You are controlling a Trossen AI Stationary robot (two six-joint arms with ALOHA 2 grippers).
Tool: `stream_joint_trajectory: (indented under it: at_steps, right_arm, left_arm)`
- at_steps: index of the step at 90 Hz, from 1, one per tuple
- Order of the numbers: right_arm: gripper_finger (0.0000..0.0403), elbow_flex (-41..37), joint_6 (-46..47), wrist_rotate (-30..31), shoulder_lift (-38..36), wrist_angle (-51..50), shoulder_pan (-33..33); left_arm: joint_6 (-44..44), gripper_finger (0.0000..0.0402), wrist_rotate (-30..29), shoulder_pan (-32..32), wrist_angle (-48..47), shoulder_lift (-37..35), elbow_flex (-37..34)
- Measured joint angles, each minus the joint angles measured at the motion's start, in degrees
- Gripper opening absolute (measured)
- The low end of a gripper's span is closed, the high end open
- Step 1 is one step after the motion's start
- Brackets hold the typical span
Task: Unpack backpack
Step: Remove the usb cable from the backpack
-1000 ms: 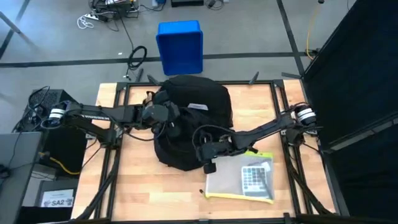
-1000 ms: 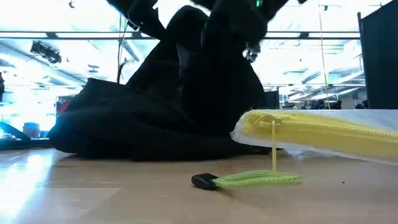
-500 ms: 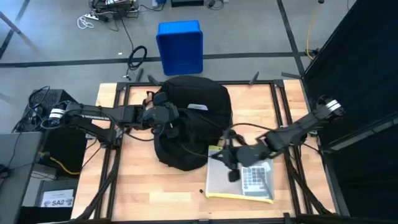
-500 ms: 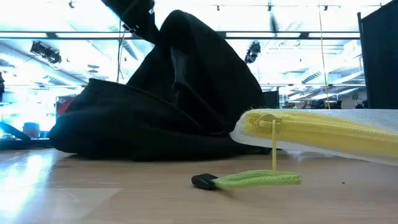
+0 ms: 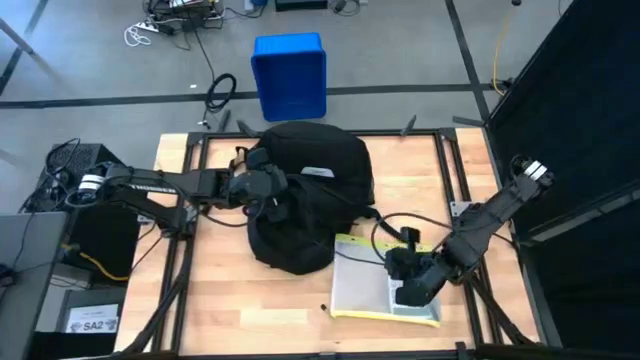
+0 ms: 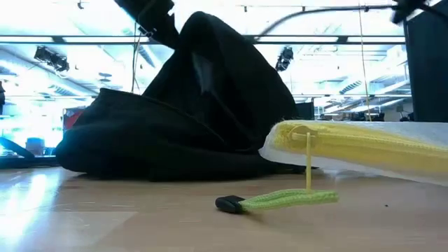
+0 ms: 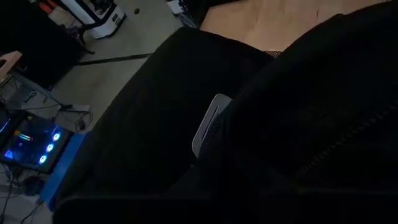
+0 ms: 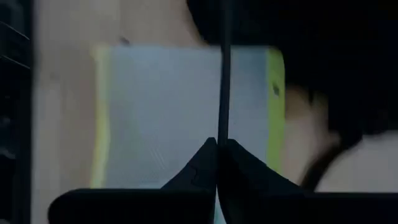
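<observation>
Backpack (image 5: 300, 195) fabric gripped by left tool (image 5: 272, 190); right tool (image 5: 412, 290), fingers together, over mesh pouch (image 5: 365, 285).

Little writing can be read here. In the high view, a small white tag (image 5: 92, 324) beside the table, near the left arm's base, carries dark letters that look like "SA2"; a line of smaller print on it is too fine to make out. The backpack (image 5: 300, 170) has a white rectangular label (image 5: 318, 172) on its top, but no words on it can be made out, and in the left wrist view the same label shows at a slant. The left arm carries white letters that look like "TROSSEN"; nothing else carries legible letters, numbers or signs.
</observation>
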Motion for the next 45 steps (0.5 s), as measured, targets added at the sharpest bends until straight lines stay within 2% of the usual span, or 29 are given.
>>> stream_joint_trajectory:
  at_steps: [8, 13, 19, 34, 45]
  right_arm:
    - [0.0000, -0.02, 4.99, -0.03, 0.54, -1.41, 2.16]
    - [0.0000, 0.00, 6.62, 2.00, 0.52, -0.88, 3.75]
    - [0.0000, 0.00, 7.11, 7.46, 0.24, -0.44, 6.29]
    - [0.0000, 0.78, 6.86, 26.09, -2.27, -0.18, 12.32]
    - [0.0000, 0.96, 6.61, 31.35, -4.27, -0.14, 15.33]
  left_arm:
    - [0.05, 0.0000, 0.01, 0.00, 0.58, 0.02, 0.00]
    - [0.10, 0.0000, -0.01, 0.00, 1.11, 0.02, 0.00]
    - [0.10, 0.0000, -0.01, 0.00, 1.36, 0.02, 0.00]
    - [0.10, 0.0000, 0.01, 0.00, 2.12, 0.02, 0.00]
    - [0.02, 0.0000, -0.01, 0.00, 2.28, 0.02, 0.00]
